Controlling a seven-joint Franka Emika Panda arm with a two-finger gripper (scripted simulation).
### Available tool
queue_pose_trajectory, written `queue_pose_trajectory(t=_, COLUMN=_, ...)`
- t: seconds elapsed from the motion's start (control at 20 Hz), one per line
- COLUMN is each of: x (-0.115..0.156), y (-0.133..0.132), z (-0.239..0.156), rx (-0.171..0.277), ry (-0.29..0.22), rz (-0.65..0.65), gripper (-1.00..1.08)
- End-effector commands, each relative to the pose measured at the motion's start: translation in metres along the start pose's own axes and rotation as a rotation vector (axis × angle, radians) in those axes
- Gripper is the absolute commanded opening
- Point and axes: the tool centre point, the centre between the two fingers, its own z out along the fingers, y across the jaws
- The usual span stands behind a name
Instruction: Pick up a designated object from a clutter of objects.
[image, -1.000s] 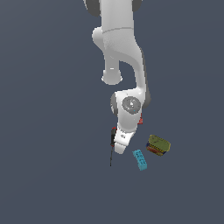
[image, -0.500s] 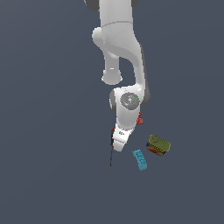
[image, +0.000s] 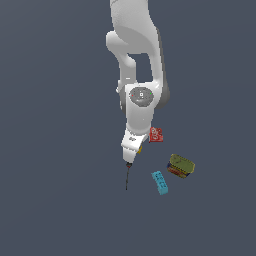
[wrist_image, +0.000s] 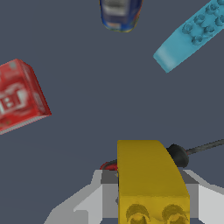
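Note:
The tiny yellow-orange brick (wrist_image: 148, 175) fills the near part of the wrist view, held between my grey fingers (wrist_image: 103, 197). My gripper (wrist_image: 151, 194) is shut on it. In the exterior view only a sliver of the yellow-orange brick (image: 140, 148) shows beside the white gripper (image: 136, 151), which hangs over the clutter. The screwdriver (image: 127, 175) lies just below the gripper, and its black handle (wrist_image: 177, 155) shows behind the brick in the wrist view.
The red flat square (image: 156, 134) (wrist_image: 17, 98) lies on the exterior view's right of the hand. The cyan studded brick (image: 160, 182) (wrist_image: 192, 35) and the olive-green block (image: 181, 165) (wrist_image: 120, 13) lie farther right on the dark floor.
The arm's wrist has risen and drifted slightly to the exterior view's left. The other items have not moved.

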Motion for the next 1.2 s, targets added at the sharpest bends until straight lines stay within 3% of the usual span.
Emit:
queue_pose_trajectory(t=0.0, x=-0.011, y=-0.003, z=-0.020, rx=-0.001, ry=0.000, rz=0.000, gripper=-1.00)
queue_pose_trajectory(t=1.15, x=-0.124, y=-0.038, z=-0.229, rx=0.000, ry=0.006, rz=-0.001, gripper=-1.00)
